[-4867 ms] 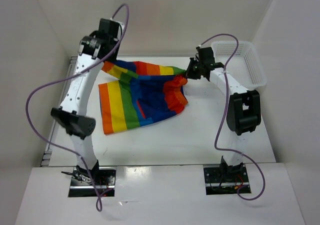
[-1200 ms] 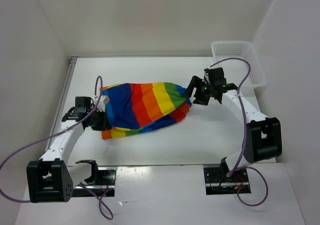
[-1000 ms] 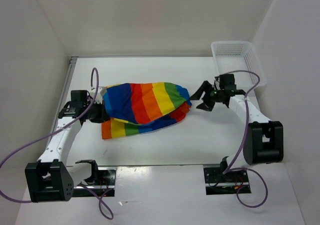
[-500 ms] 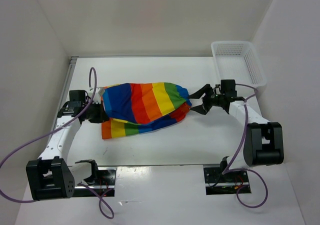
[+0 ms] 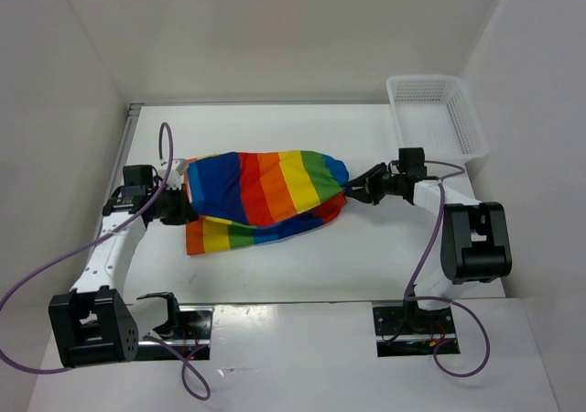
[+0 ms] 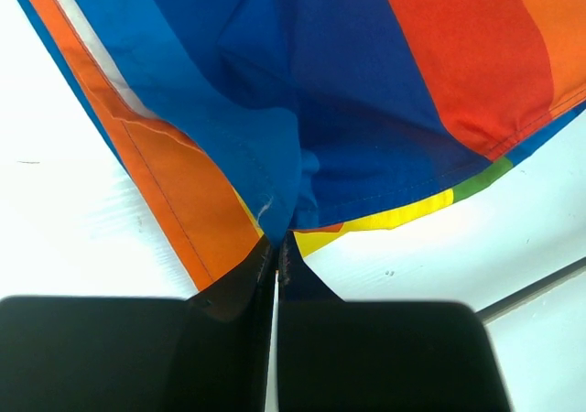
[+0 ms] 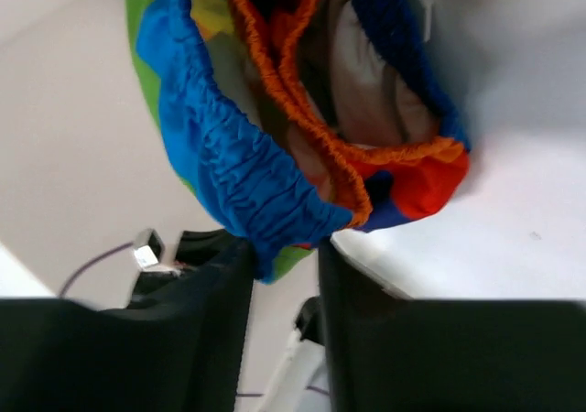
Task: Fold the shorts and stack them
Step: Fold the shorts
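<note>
DESK: What's held, and where?

PHOTOGRAPHER: The shorts (image 5: 261,192), doubled over in a puffy heap, lie stretched between the two sets of fingers. The left gripper (image 6: 276,247) is closed to a sliver, pinching a blue fold just ahead of its tips. The right gripper (image 7: 284,265) stands partly apart, with the tip of the waistband (image 7: 238,174) lodged between its fingers. Whether it bites, I cannot tell.

DESK: The cloth?

PHOTOGRAPHER: Thin, smooth weave in broad stripes with stitched hems. The waistband is gathered elastic, ruffled and gaping open just beyond the right fingers.

DESK: Folding it well?

PHOTOGRAPHER: My judgement: seat both band layers deep between the right fingers, hold light tension against the left pinch, then lay the edges flush on the table (image 5: 366,256). Limp cloth will likely billow. The mesh basket (image 5: 467,124) sits well behind the right fingers.
</note>
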You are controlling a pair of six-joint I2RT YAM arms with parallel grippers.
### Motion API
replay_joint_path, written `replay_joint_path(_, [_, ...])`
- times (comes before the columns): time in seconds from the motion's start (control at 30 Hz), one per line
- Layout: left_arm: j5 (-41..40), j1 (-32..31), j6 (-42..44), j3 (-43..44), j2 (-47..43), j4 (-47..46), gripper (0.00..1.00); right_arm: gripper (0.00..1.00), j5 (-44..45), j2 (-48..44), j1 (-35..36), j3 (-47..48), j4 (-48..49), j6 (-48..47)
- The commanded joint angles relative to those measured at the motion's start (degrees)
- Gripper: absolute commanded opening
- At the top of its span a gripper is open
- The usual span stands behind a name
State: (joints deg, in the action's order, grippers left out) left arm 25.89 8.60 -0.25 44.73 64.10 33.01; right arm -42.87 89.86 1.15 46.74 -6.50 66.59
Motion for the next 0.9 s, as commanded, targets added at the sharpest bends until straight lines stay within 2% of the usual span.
replay_joint_path(0.0, [2.1,0.5,0.3,1.8,-0.9,-0.5,0.0,0.28,2.4,0.8,0.3,3.9,-0.4,-1.6])
replay_joint_path(0.03, [2.7,1.0,0.3,2.5,-0.9,-0.5,0.0,0.14,3.1,0.8,0.3,4.8,-1.2,-2.4])
replay_joint_path(0.13, [3.3,2.5,0.3,5.2,-0.4,-0.5,0.0,0.0,4.4,0.8,0.3,8.2,-4.1,-5.9])
replay_joint_path(0.27, [4.6,5.6,0.3,8.0,0.8,0.8,0.0,0.0,6.1,0.2,1.7,13.5,-10.4,-12.5])
replay_joint_path(0.37, [5.1,7.5,0.3,8.5,0.9,2.1,0.0,0.0,9.2,-0.4,2.2,13.6,-15.4,-18.1])
replay_joint_path(0.53, [4.0,8.0,0.3,2.7,-1.2,7.1,0.0,0.0,10.5,-1.7,3.5,7.0,-16.5,-21.8])
replay_joint_path(0.6, [0.7,8.0,0.3,0.8,-2.6,8.7,0.0,0.0,12.1,-1.7,4.8,4.5,-16.5,-22.5])
replay_joint_path(0.63, [0.0,8.0,0.3,-1.2,-3.4,8.7,0.0,0.03,12.7,-0.8,5.5,3.3,-16.5,-23.2])
replay_joint_path(0.67, [0.0,8.0,0.3,-2.0,-3.4,8.2,0.01,0.22,12.7,-0.3,5.5,3.3,-16.5,-23.3])
replay_joint_path(0.73, [0.0,8.6,0.3,-2.6,-3.4,7.4,0.12,0.48,12.7,0.2,5.5,3.3,-16.5,-25.1])
replay_joint_path(0.77, [0.0,8.6,0.3,-2.6,-2.8,7.4,0.37,0.68,13.5,0.2,5.5,4.2,-17.9,-25.7])
replay_joint_path(0.87, [-1.4,9.1,0.3,1.7,-2.3,7.4,0.94,0.88,17.6,-1.2,5.5,8.5,-22.7,-29.3])
